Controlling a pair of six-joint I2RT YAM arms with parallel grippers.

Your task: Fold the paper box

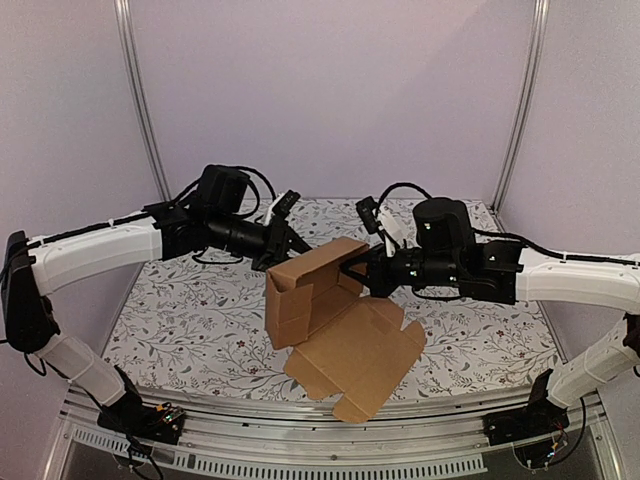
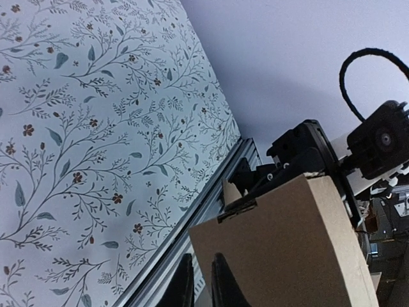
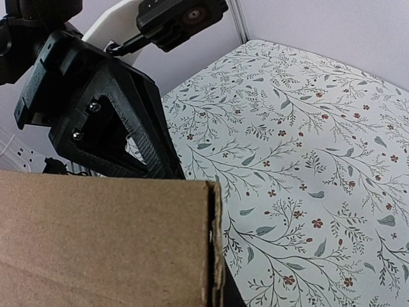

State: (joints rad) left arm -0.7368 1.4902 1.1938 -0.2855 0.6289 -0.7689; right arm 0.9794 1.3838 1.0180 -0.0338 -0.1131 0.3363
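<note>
Grippers are flanking the paper box [image 1: 325,300]: left gripper [image 1: 283,245] pinching narrow at its far-left corner, right gripper [image 1: 357,270] clamping its right wall.

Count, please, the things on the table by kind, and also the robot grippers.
Paper box: 1
Grippers: 2, the left gripper and the right gripper
Total: 3

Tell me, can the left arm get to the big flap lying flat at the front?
Probably yes, but not straight away. The flap lies uncovered on the table, yet the left gripper is at the paper box's far raised wall, jaws nearly shut.
</note>
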